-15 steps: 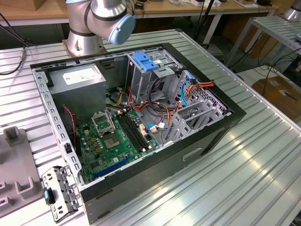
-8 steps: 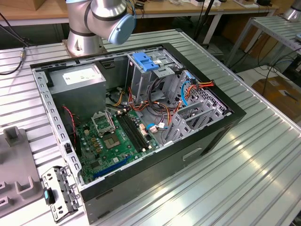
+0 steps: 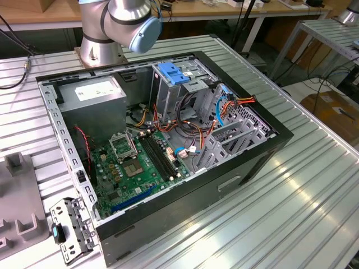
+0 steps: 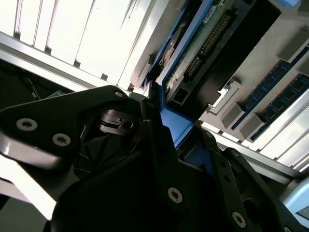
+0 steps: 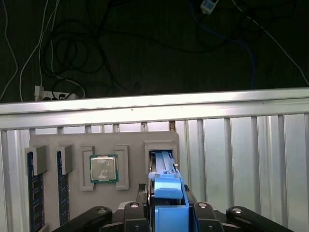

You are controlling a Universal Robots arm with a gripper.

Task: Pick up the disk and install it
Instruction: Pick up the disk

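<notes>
Disk [image 5: 163,162], blue-railed, stands edgewise in grey tray [image 5: 130,140], pinched by the end effector [image 4: 175,121].

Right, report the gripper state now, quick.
Gripper: closed on the disk, at the slot of the grey holder.

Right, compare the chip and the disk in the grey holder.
The chip lies flat in its recess; the disk stands on edge in its slot. The chip is bare silver with a green rim; the disk wears a blue frame. The gripper is at the disk, apart from the chip. Both sit in the grey holder.
</notes>
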